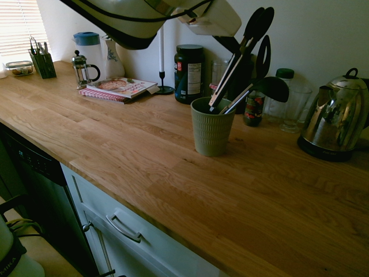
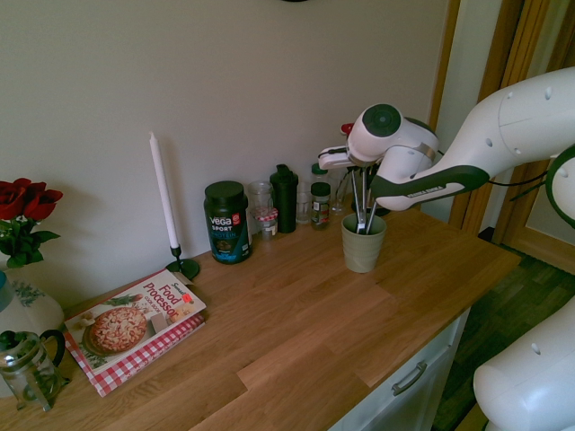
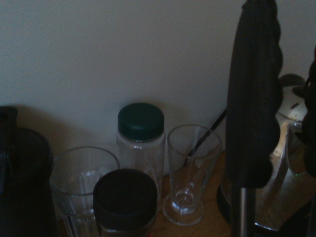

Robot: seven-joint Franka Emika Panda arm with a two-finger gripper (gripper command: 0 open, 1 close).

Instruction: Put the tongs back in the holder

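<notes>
Going left to right in the first exterior view, with the green pot (image 1: 213,130) as my landmark: the coffee press (image 1: 85,72) stands well to its left on the counter (image 1: 144,150), and the black tub (image 1: 189,75) is behind it, a bit left. Above the pot is my claw (image 1: 232,46), its fingers together on the tongs (image 1: 226,79). The tongs lean, black tips up, with their lower end inside the pot's mouth; I can't see how deep that end sits. The ladle (image 1: 272,89) leans out to the right of them, and the kettle (image 1: 334,118) stands well right of the pot.

I judge this to be the insertion step, nearly finished. Next I'd lower the tongs until they meet the bottom or rim, then open gently and back away clear. The ladle's handle could snag them, and a sideways pull might tip the pot.
</notes>
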